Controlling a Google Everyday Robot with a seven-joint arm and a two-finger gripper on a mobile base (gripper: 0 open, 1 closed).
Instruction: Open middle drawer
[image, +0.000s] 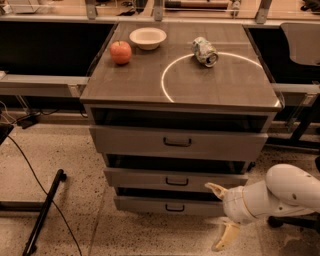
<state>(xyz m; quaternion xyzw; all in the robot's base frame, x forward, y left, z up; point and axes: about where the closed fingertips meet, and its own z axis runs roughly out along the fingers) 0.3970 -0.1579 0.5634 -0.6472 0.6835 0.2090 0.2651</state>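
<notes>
The grey cabinet has three stacked drawers. The middle drawer (150, 178) has a flat grey front with a small black bar handle (177, 181) at its centre. It sits between the taller top drawer (130, 141) and the slim bottom drawer (145, 204). My gripper (220, 214) is at the lower right, in front of the right end of the bottom drawer. It is open and empty, with one finger (215, 189) up by the middle drawer's lower right edge and the other near the floor. It is to the right of the handle and not touching it.
On the cabinet top (125, 85) are a red apple (120, 52), a white bowl (148, 37) and a crushed can (205, 51) by a white circle. A black pole (44, 212) and cable lie on the floor at left. A chair base stands at right.
</notes>
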